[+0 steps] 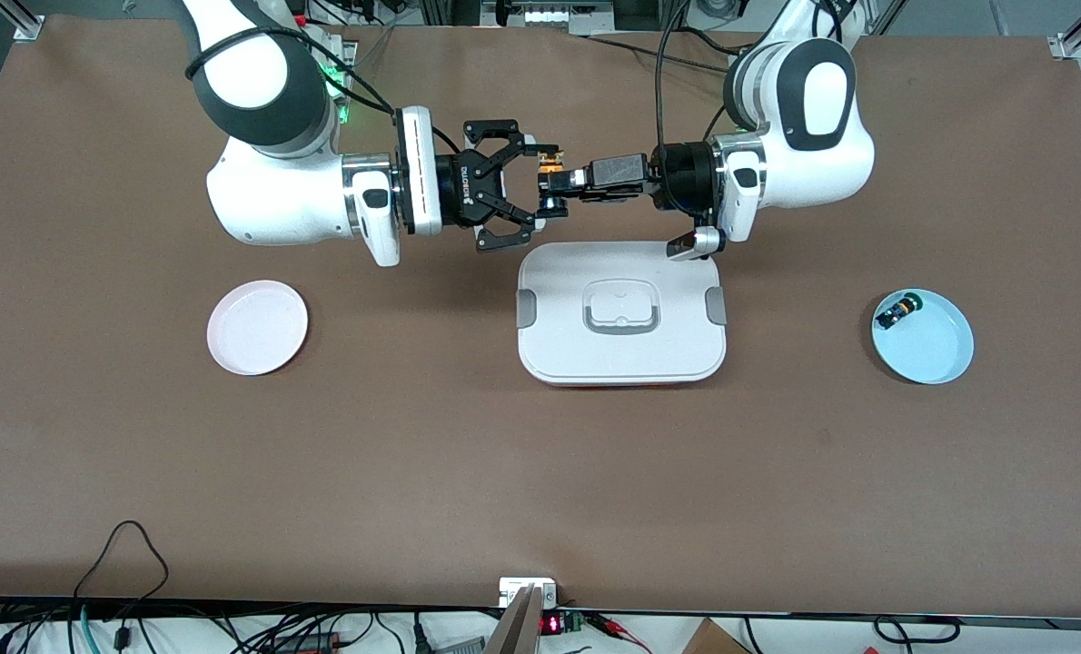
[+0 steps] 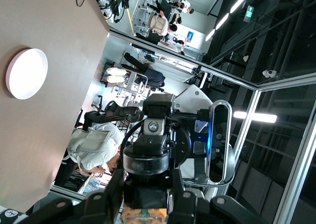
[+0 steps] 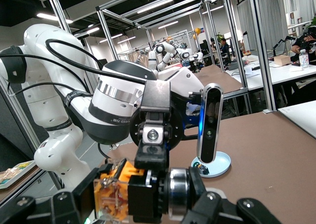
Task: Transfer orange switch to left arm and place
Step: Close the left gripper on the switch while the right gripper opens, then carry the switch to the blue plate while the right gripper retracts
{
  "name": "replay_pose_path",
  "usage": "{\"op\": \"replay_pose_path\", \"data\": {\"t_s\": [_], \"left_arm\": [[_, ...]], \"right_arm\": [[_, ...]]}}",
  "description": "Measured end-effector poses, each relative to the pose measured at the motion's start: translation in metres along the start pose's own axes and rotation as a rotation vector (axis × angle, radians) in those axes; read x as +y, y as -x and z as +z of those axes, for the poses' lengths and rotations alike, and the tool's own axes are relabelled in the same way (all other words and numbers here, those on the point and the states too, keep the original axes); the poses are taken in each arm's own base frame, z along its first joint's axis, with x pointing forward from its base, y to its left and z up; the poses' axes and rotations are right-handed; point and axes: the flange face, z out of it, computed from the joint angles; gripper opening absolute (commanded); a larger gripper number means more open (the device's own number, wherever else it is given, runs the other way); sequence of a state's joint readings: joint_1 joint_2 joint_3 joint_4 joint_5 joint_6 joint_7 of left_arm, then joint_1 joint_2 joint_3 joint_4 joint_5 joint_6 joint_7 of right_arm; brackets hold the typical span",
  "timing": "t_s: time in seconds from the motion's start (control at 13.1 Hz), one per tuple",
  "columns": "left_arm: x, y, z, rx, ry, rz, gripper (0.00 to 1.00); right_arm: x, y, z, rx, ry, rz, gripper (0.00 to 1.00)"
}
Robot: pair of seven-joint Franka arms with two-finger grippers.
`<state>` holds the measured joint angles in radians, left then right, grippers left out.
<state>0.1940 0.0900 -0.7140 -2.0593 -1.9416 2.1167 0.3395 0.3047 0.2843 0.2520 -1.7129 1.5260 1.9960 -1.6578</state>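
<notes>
The orange switch is held in the air between both grippers, over the table just past the box's edge on the robots' side. My left gripper is shut on its black middle. My right gripper spans it lengthwise, one finger against the orange terminal end and the other against the cap end. In the right wrist view the switch sits between my right gripper's fingers, with the left gripper clamped on it. In the left wrist view the switch fills my left gripper.
A blue plate at the left arm's end holds a small black switch with a green tip. A pale pink plate lies at the right arm's end. The white box stands mid-table, below both grippers.
</notes>
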Motion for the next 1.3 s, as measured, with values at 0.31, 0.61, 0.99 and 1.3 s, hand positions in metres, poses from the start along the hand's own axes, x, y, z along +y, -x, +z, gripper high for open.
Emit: {"op": "replay_pose_path", "data": {"t_s": [0.31,0.61,0.99,1.3], "left_arm": [[0.000,0.000,0.000,-0.001,0.000,0.001,0.16],[0.006,0.001,0.002,-0.004,0.006,0.007,0.16],[0.007,0.001,0.002,-0.007,-0.002,0.017,0.16],[0.011,-0.007,-0.009,-0.027,-0.122,0.111,0.16]], "right_arm": [[-0.001,0.000,0.000,0.000,0.001,0.000,1.00],[-0.005,0.004,0.002,-0.007,-0.003,0.007,1.00],[-0.006,0.001,-0.008,-0.007,0.012,0.002,1.00],[0.006,0.001,-0.064,-0.044,0.094,-0.015,1.00]]}}
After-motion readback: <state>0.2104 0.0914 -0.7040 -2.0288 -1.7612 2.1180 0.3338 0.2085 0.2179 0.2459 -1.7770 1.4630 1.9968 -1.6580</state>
